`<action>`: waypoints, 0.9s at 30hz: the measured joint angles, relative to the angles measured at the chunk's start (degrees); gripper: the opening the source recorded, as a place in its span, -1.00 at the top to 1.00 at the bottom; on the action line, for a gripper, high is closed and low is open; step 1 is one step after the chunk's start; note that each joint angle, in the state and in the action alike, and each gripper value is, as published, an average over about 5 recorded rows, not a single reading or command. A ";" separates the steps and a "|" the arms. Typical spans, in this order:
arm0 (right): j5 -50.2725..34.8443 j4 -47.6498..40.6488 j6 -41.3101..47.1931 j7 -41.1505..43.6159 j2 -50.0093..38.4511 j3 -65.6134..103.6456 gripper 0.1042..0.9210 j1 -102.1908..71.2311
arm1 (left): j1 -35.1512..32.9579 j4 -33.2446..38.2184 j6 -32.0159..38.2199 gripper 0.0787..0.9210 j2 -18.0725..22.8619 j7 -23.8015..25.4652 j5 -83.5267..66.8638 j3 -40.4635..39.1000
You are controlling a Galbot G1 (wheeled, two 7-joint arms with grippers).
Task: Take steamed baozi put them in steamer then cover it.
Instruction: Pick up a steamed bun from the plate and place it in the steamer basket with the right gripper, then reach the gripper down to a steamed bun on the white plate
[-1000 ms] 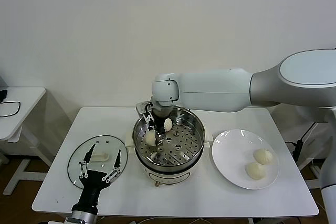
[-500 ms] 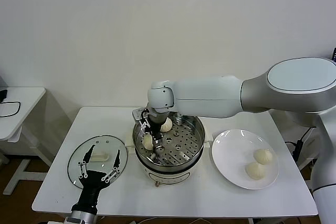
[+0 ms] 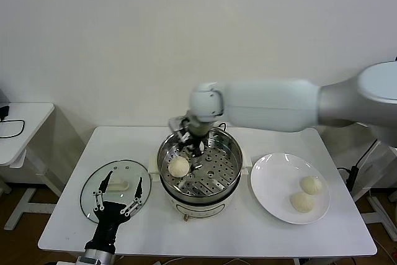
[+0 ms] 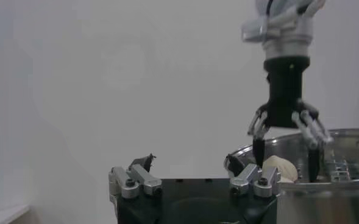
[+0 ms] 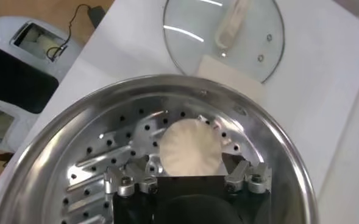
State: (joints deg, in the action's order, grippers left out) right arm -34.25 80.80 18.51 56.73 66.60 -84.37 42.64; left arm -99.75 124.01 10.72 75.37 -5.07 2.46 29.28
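The right claw (image 3: 193, 143) has let go: a second ago it was pinched on a steamed baozi low in the steamer (image 3: 231, 172), and now it has lifted and stands released above the back of the tray. Just below and in front of it one bun (image 3: 178, 166) lies free on the perforated tray; the right wrist view shows the same bun (image 5: 189, 147) resting between the spread fingers, untouched. A second bun seen in the pot earlier is hidden behind the claw. Two more baozi (image 3: 306, 193) wait on the white plate (image 3: 273, 184), well off to the claw's right on the surface (image 3: 68, 215). The left claw (image 3: 118, 200) hangs released over the cover (image 3: 93, 187), which has not moved. Nothing blocks the way to the plate
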 measured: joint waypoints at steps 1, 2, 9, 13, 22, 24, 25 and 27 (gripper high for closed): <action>0.95 0.18 -0.71 1.16 -1.79 0.51 -0.76 0.23 | -0.05 0.07 0.01 -0.77 0.00 0.00 0.01 0.01; 1.95 0.30 -1.47 2.33 -3.61 1.01 -0.76 0.39 | -0.11 0.12 0.02 -0.77 0.00 0.00 0.01 0.02; 9.58 -0.54 -7.02 9.23 -16.07 4.03 -0.76 -0.86 | -0.49 0.17 0.07 -0.77 0.09 0.00 0.25 0.04; 13.89 -2.00 -9.90 11.67 -21.82 5.39 -0.76 -3.58 | -0.77 0.17 0.18 -0.77 0.39 0.00 0.60 -0.01; 22.96 -5.51 -14.85 13.82 -29.67 10.39 -0.76 -14.38 | -1.29 0.18 0.39 -0.77 0.79 -0.01 1.18 0.24; 24.79 -6.03 -15.52 13.98 -30.56 11.82 -0.76 -17.11 | -1.33 0.16 0.39 -0.77 0.83 -0.02 1.23 0.31; 25.61 -6.28 -15.79 14.01 -30.92 12.45 -0.76 -18.37 | -1.35 0.13 0.39 -0.77 0.83 -0.03 1.25 0.33; 27.04 -6.80 -16.24 14.00 -31.54 13.64 -0.76 -20.80 | -1.35 0.01 0.40 -0.77 0.84 -0.03 1.33 0.35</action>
State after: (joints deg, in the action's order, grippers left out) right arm -7.20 74.00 2.27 70.73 35.06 -70.74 21.84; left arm -101.10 124.02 11.12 76.20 -5.11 3.78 29.63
